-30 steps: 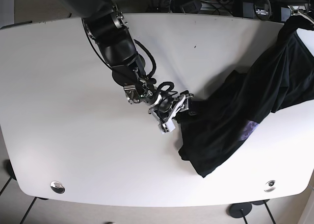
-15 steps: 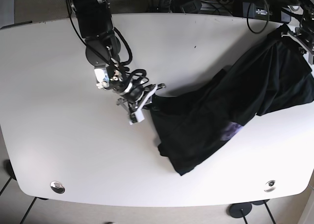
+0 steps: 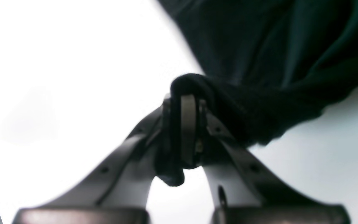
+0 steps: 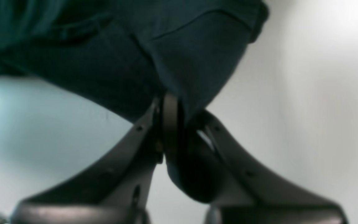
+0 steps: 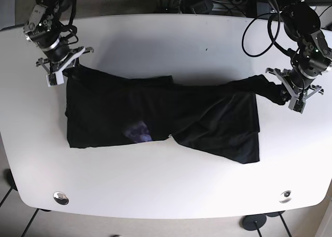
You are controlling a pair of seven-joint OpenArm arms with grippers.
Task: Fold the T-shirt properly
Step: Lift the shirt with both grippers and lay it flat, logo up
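Both wrist views blurred; T-shirt cut off by top edge in each. Cloth hides fingertips of left gripper and right gripper. Purple print too small to read. Arm bases out of frame.

The black T-shirt lies stretched wide across the white counter, rumpled and partly doubled over itself (not yet flat). A pale purple print shows low on its left half in the base view. Its right half sags into a loose flap, and each far end is bunched.
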